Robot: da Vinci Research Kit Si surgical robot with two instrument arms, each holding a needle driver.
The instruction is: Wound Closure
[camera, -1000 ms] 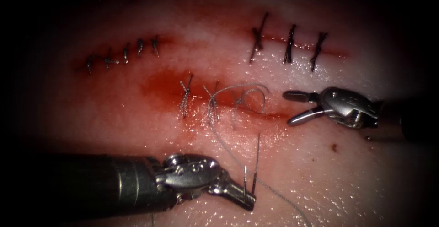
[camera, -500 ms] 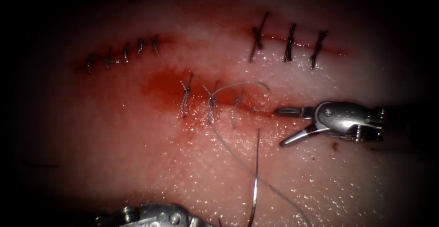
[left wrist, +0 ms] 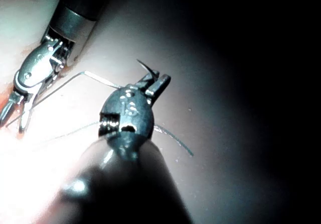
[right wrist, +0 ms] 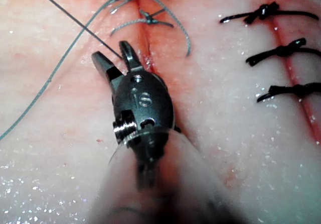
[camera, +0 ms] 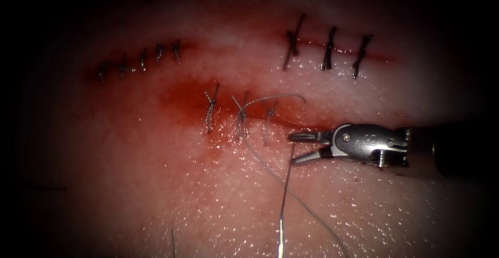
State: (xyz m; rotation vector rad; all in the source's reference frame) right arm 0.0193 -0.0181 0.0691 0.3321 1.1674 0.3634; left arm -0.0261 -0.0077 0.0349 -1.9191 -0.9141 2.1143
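1. Steel needle [camera: 285, 201] is hanging free above the near tissue [camera: 156, 185], not entering it, its long thin curve rising toward 12 o'clock.
2. In the left wrist view, the left gripper [left wrist: 155, 81] is clamping the needle close to one end, jaws closed, with a short point sticking out past them; which end this is I cannot tell.
3. Pale thread [camera: 312, 214] is trailing over the tissue from 5 o'clock up to the stitches [camera: 240, 117].
4. The right gripper [camera: 292, 149] is coming in from 3 o'clock with its jaws parted, straddling the needle's upper end without gripping it and holding nothing.
5. Just beyond, the cut [camera: 280, 120] is running across, the right gripper sitting at its right end, three stitches crossing it and a thread loop arching over them.
6. Red fluid [camera: 182, 99] is pooling at the cut's left end.
7. Farthest off, two sutured cuts [camera: 327, 50] are lying at 10 and 1 o'clock.
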